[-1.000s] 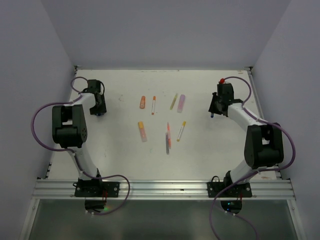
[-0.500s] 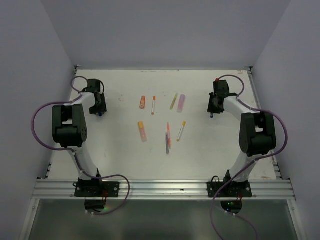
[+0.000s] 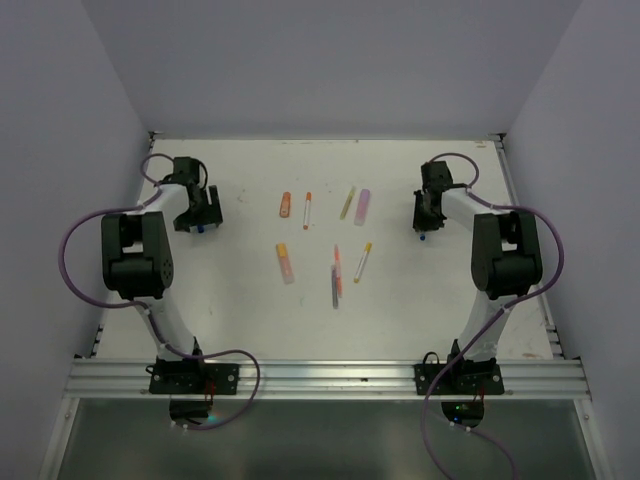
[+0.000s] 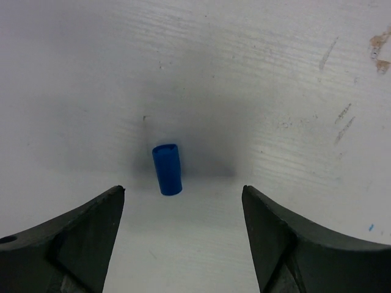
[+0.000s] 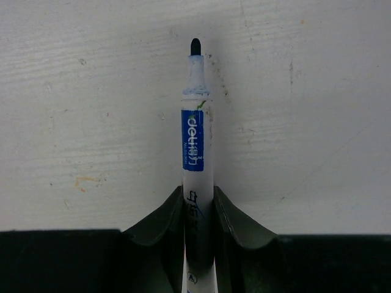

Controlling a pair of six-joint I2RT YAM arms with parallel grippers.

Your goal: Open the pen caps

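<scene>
My left gripper [image 4: 182,191] [image 3: 201,220] is open and hovers low over a small blue pen cap [image 4: 167,169] that lies loose on the white table, just ahead of the gap between the jaws. My right gripper [image 5: 198,194] [image 3: 425,218] is shut on a white marker with a blue label [image 5: 197,134]. The marker is uncapped and its dark tip points away from the jaws. Several capped pens lie mid-table: an orange highlighter [image 3: 285,205], a lilac highlighter [image 3: 362,207], a yellow-capped slim pen [image 3: 362,262] and others.
An orange-and-pink highlighter [image 3: 285,263], a slim pink pen [image 3: 337,268] and a slim orange-tipped pen [image 3: 307,210] lie between the arms. Grey walls close the table's left, right and back. Scuff marks [image 4: 379,49] dot the table surface.
The right arm has folded in, lowering the gripper and marker. The left gripper has opened wider near the blue cap.
</scene>
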